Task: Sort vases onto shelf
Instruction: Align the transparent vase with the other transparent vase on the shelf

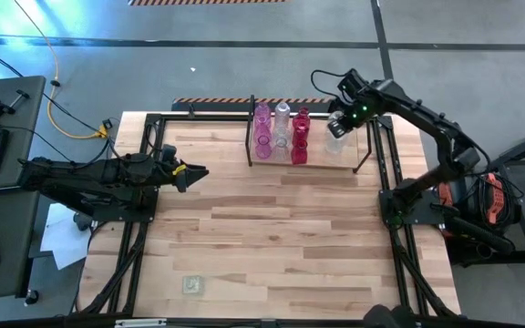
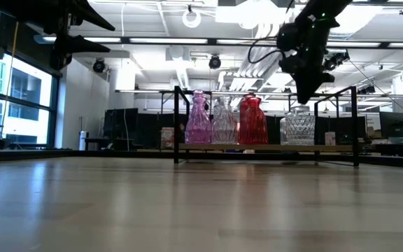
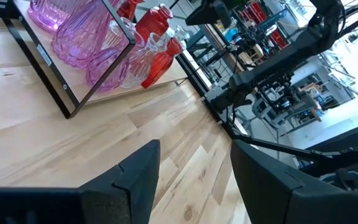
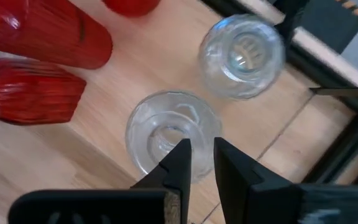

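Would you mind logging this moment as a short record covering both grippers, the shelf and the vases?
left gripper: open, empty, above the table's left side
right gripper: over the shelf's right end, fingers nearly closed above a clear vase's rim
shelf: far edge of table
vases on shelf: pink, clear, red groups, left to right

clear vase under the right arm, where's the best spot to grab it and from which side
Probably by its rim, coming straight down from above. The clear vase stands upright on the shelf, mouth open upward, with red vases close beside, so a side approach looks cramped.
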You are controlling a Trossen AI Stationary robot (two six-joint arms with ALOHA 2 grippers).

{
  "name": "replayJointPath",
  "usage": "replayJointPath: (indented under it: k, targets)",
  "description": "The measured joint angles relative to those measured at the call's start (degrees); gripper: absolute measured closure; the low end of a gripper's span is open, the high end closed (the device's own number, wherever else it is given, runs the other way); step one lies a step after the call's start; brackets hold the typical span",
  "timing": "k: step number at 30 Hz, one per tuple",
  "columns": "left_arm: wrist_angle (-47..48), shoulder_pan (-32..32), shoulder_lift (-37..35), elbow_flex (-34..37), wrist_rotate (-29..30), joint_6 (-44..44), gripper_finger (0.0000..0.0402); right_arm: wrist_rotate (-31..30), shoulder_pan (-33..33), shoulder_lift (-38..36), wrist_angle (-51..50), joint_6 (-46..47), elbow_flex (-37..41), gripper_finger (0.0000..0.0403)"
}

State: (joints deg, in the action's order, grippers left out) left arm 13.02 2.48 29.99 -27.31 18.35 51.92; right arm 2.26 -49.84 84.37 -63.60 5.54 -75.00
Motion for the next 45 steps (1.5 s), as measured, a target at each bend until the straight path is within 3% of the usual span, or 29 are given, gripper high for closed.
replayJointPath:
  k: [4, 9, 13, 17, 20, 23, 29, 34, 39, 43, 45]
  targets:
    - [0.0, 0.0, 0.0, 0.0, 0.0, 0.0, 0.0216, -0.1, 0.0, -3.0, 0.4, 0.5, 0.0, 0.0354]
    - [0.0, 0.0, 0.0, 0.0, -2.5, -1.4, 0.0216, 7.3, 3.4, -7.7, 0.8, 3.3, -1.5, 0.0354]
    - [0.0, 0.0, 0.0, 0.0, -4.5, -2.6, 0.0216, 8.6, 16.2, -11.4, 4.9, 7.8, -3.8, 0.0354]
    - [0.3, 0.0, 0.0, 0.0, -5.4, -2.6, 0.0216, 5.1, 33.0, -12.2, 17.2, 14.1, -5.6, 0.0354]
    - [0.9, 0.5, 0.0, 0.0, -11.5, -2.9, 0.0216, 0.4, 43.4, -11.5, 28.0, 15.8, -5.7, 0.0354]
    - [3.4, 3.7, 0.0, 0.0, -19.2, -5.4, 0.0216, -2.3, 49.3, -9.4, 35.2, 18.7, -5.7, 0.0354]
    - [11.4, 13.7, 0.0, 0.0, -29.3, -8.5, 0.0216, -2.6, 53.4, -3.1, 39.1, 27.7, -5.7, 0.0354]
    - [8.3, 24.5, 1.3, 0.0, -30.1, -4.7, 0.0216, -1.6, 55.0, 1.7, 39.0, 31.9, -5.7, 0.0354]
    - [8.1, 33.0, 4.8, 0.0, -27.9, -0.7, 0.0216, 9.9, 55.3, 7.0, 42.1, 34.0, -5.7, 0.0354]
    - [3.6, 38.6, 8.6, 0.0, -26.1, 3.0, 0.0216, 19.5, 55.3, 12.7, 52.8, 32.1, -5.7, 0.0354]
    - [1.5, 41.2, 10.8, 0.0, -25.8, 5.1, 0.0216, 21.2, 55.0, 14.9, 57.1, 32.0, -6.0, 0.0354]
